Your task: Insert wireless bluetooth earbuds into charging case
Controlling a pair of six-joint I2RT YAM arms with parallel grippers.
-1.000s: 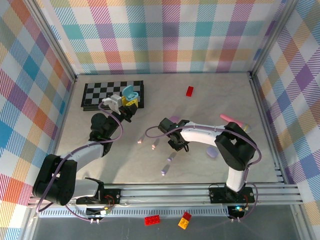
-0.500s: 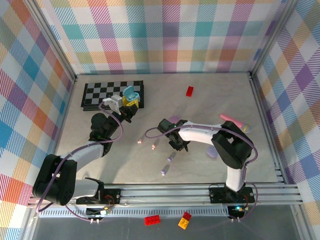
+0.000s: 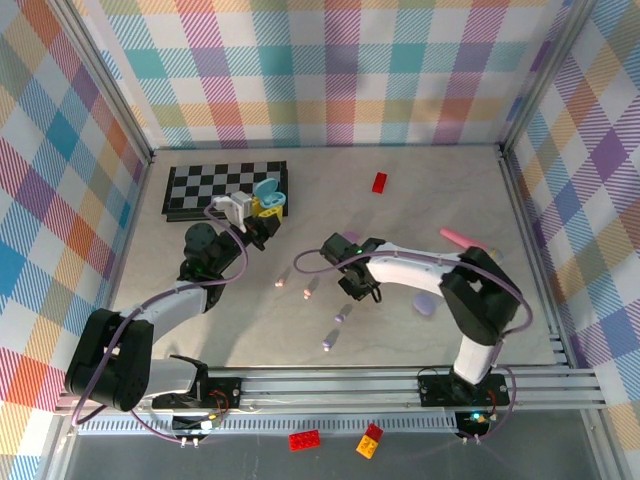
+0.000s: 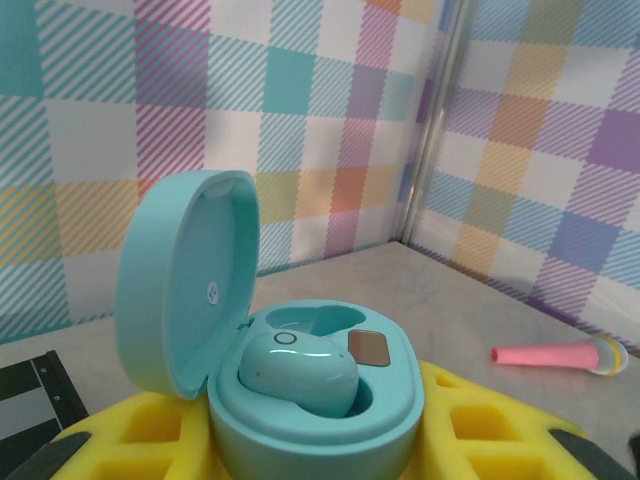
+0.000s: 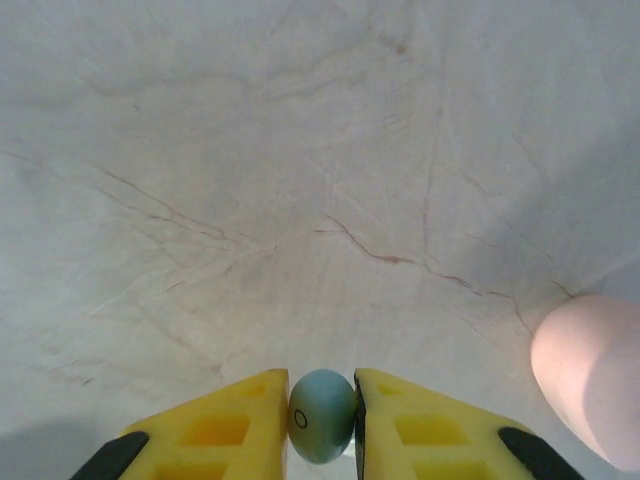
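- Nearest the arm bases, several loose earbuds (image 3: 343, 315) in purple and pink lie scattered on the table (image 3: 420, 200), just near of the right end effector (image 5: 320, 390).
- That end effector is closed on a teal earbud (image 5: 322, 418), pinched at its sides between the two yellow pads and held just above the marble surface. A pale pink rounded object (image 5: 590, 375) sits close on one side; it may be another case, but the edge of the wrist view cuts it off.
- The right arm folds sharply at the elbow and runs its forearm leftward to the table's middle, wrist pitched down.
- Farther out, the left end effector (image 3: 260, 207) grips the charging case (image 4: 315, 400) from below, its lid (image 4: 185, 290) hinged up and open. The left arm stretches forward with the wrist roughly level, beside the checkerboard mat (image 3: 205, 185).
- One seated earbud (image 4: 300, 370) already fills a socket; the recess behind it looks free.
- The step in hand is judged to be carrying the teal bud across to the case. To do it well, the right wrist should rise clear of the loose buds, approach the free recess from above and away from the upright lid, match the bud's orientation to the socket, and let go only once it sits down.
- The left arm should hold the case steady and level.
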